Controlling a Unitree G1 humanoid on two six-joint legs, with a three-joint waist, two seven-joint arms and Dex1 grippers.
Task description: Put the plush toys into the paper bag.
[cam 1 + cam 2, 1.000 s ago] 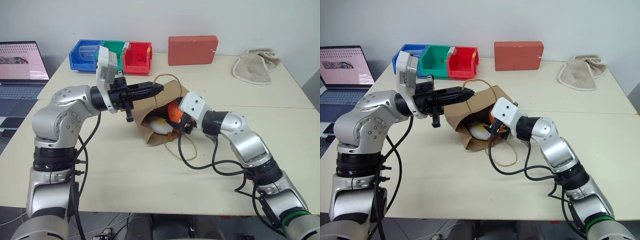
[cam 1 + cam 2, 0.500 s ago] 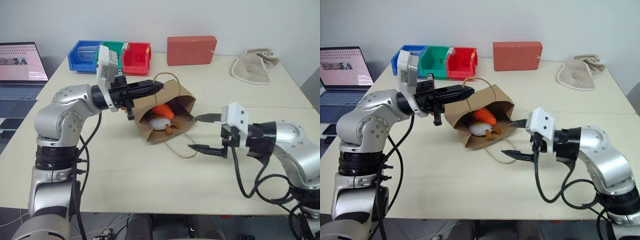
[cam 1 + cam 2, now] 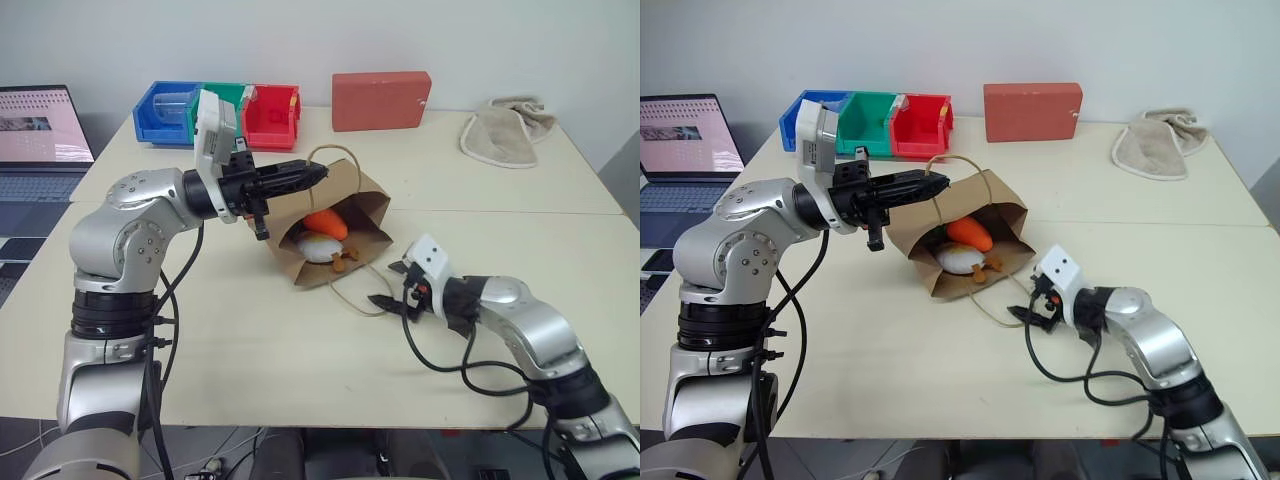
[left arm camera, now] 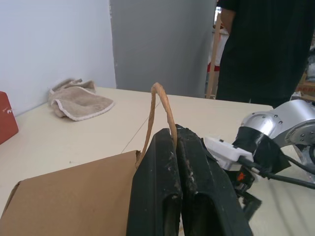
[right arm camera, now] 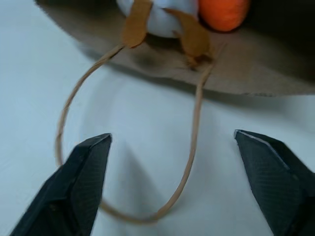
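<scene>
The paper bag is lying in the middle, mouth facing near. Both plush toys are sitting just inside and could roll out if it tips. The left gripper is pinching the top handle. The right gripper is gaping, empty, near the lower handle, seen closest in the right wrist view.

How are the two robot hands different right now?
The left gripper is shut on the upper handle of the paper bag, up off the table; the right gripper is open, empty and low by the lower handle. Left points sideways, right tilts down. Both have black fingers.
</scene>
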